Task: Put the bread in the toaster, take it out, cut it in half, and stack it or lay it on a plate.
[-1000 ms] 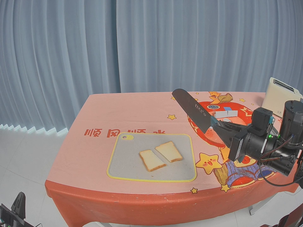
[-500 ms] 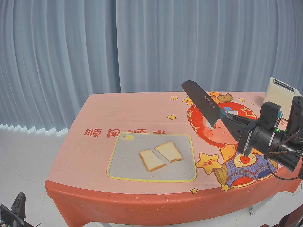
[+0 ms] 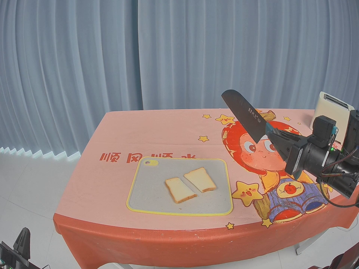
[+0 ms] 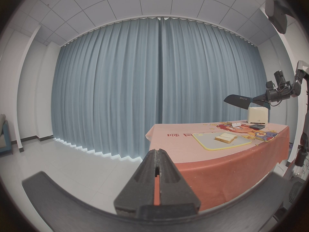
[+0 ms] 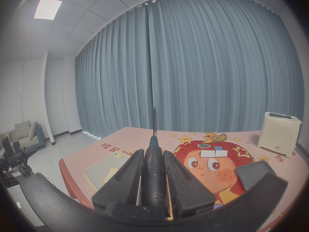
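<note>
- The right end effector (image 3: 278, 138) is clamped on the handle of a black-bladed knife (image 3: 245, 113), held in the air over the right part of the tabletop (image 3: 149, 131).
- The blade slants upward and toward the robot's left, above the cartoon girl printed on the orange-pink cloth, well apart from the bread.
- The bread lies cut in two: one half (image 3: 180, 189) and the other half (image 3: 201, 179) rest flat, just beside each other with a narrow gap between them, on a grey cutting board (image 3: 149, 191) with a yellow rim, near the front edge of the tabletop.
- A cream-coloured toaster (image 3: 334, 114) stands upright at the far right corner.
- In the right wrist view, small white and blue blocks (image 5: 214, 152) sit on the printed girl's head, and a dark grey square tray (image 5: 256, 174) lies between them and the toaster.
- The left end effector (image 4: 156, 181) hangs low, off the tabletop's left side, its fingers pressed together on nothing.
- A blue-grey curtain (image 3: 187, 38) hangs behind.
</note>
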You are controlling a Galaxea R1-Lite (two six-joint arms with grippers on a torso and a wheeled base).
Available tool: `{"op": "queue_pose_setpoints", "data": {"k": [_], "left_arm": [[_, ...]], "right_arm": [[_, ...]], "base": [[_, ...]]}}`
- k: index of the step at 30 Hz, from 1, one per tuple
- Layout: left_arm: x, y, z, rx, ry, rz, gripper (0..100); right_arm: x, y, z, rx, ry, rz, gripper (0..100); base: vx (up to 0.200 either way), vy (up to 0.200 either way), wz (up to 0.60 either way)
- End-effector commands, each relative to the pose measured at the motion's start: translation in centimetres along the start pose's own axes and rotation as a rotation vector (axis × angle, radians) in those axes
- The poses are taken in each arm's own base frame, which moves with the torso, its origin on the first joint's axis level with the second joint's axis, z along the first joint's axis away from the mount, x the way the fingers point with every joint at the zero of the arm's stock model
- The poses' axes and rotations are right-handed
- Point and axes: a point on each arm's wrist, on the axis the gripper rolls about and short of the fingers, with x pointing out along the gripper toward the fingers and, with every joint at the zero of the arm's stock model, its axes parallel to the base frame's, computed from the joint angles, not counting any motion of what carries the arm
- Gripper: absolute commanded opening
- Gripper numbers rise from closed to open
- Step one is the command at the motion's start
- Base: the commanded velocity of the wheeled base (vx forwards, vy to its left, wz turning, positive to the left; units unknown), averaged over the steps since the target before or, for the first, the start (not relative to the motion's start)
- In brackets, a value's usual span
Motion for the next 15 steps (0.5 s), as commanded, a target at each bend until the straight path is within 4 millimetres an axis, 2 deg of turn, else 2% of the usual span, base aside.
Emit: {"op": "queue_pose_setpoints", "data": {"k": [1, 15], "left_arm": [[0.03, 0.0, -0.52, 0.0, 0.004, 0.001, 0], [0.03, 0.0, -0.52, 0.0, 0.004, 0.001, 0]], "right_arm": [[0.02, -0.24, 0.12, 0.003, -0.004, -0.008, 0], [0.21, -0.74, 0.36, 0.007, -0.01, -0.03, 0]], "base": [[0.0, 0.0, 0.0], [0.0, 0.0, 0.0]]}}
